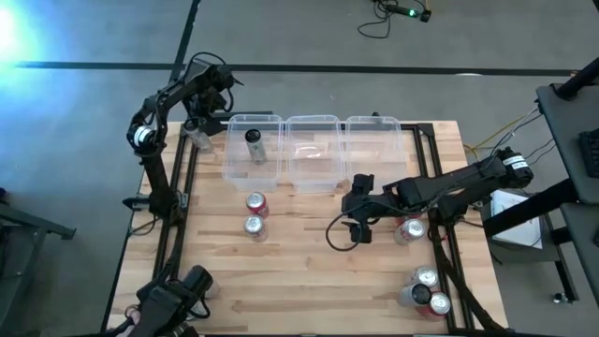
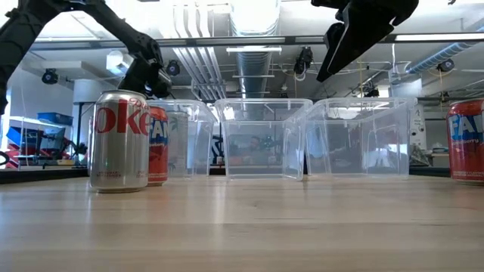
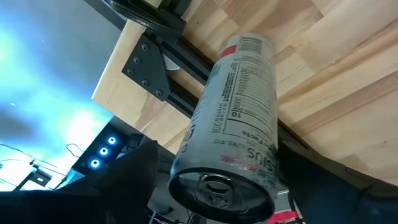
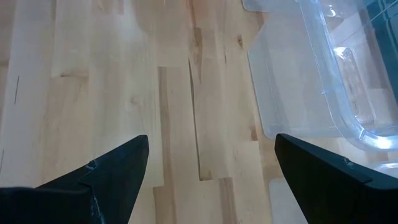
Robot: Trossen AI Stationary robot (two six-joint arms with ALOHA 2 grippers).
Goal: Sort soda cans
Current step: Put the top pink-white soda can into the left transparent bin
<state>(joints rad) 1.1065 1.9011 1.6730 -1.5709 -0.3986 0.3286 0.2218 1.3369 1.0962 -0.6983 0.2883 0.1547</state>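
My left gripper [image 1: 198,131] is raised over the table's far left corner, just left of the left clear bin [image 1: 232,157], and is shut on a silver soda can [image 3: 239,118]. A dark can [image 1: 253,145] stands inside that bin. A red can [image 1: 256,203] and a silver can [image 1: 254,227] stand together on the table in front of it. My right gripper [image 1: 358,223] hangs open above bare wood near the middle bin [image 1: 314,154], with nothing between its fingers. A further can [image 1: 409,229] stands beside the right arm. My left gripper pinches the silver can between its two fingers by its side walls near the top end [image 3: 186,155]. The dark fingers [image 3: 138,167] flank the can, and its pull-tab top faces the wrist camera. The can is tilted, its bottom end pointing away over the table's corner, and lifted clear.
The right clear bin [image 1: 374,150] stands beside the middle one along the far edge. Three cans [image 1: 426,290] are grouped at the near right corner. Black frame rails [image 1: 178,215] run along the table's left and right sides. Open wood lies in the near middle.
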